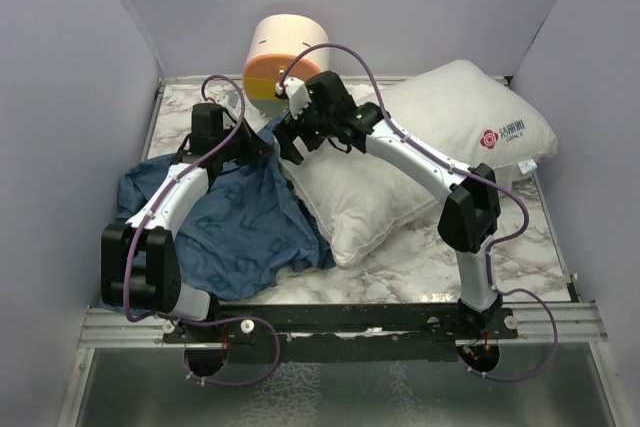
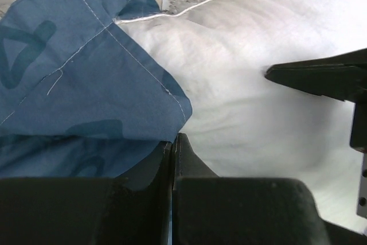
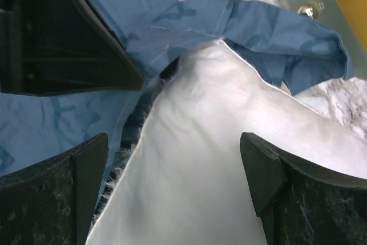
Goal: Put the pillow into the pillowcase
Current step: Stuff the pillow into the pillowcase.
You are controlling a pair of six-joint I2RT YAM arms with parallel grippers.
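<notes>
Early stage. The large plump white fabric pillow (image 1: 440, 137) lies diagonally from the middle of the marbled white counter (image 1: 420, 267) toward its far right corner. Almost all of it is outside the blue printed cloth pillowcase (image 1: 230, 227), which is heaped on the counter's left half. Only one pillow corner meets the case's open hem, barely tucked under. My left claw (image 2: 174, 144) is clenched, apparently pinching that hem. My right claw (image 3: 175, 159) is spread wide astride the pillow corner, gripping nothing. Nearly all the stuffing is left, I judge.
</notes>
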